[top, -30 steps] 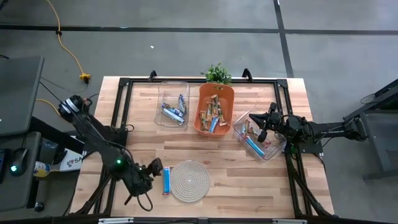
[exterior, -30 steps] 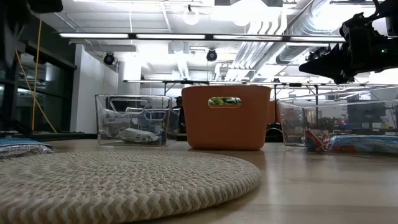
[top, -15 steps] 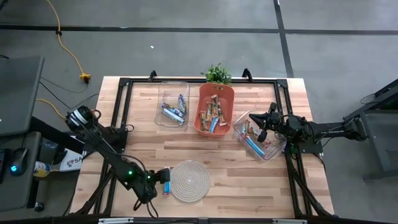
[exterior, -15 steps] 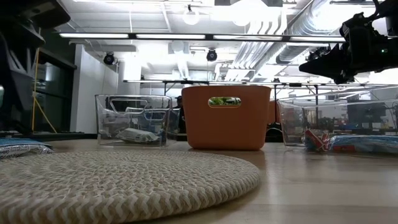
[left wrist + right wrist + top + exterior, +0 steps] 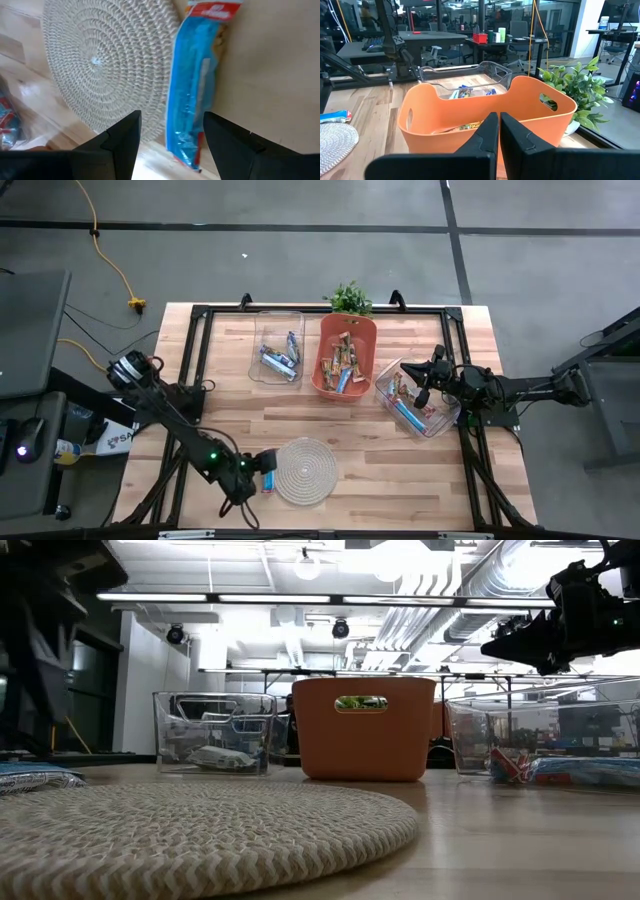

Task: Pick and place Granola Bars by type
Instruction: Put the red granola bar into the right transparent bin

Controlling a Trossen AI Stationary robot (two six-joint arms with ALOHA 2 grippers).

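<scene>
Left wrist view shows a light blue granola bar [image 5: 192,95], red-printed at one end, lying flat just beside the woven mat [image 5: 105,65]; the left gripper [image 5: 171,137] hovers spread above it.

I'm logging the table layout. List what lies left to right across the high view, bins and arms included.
Left gripper → blue bar → clear bin → mat → orange bin → right clear bin → right gripper.
</scene>
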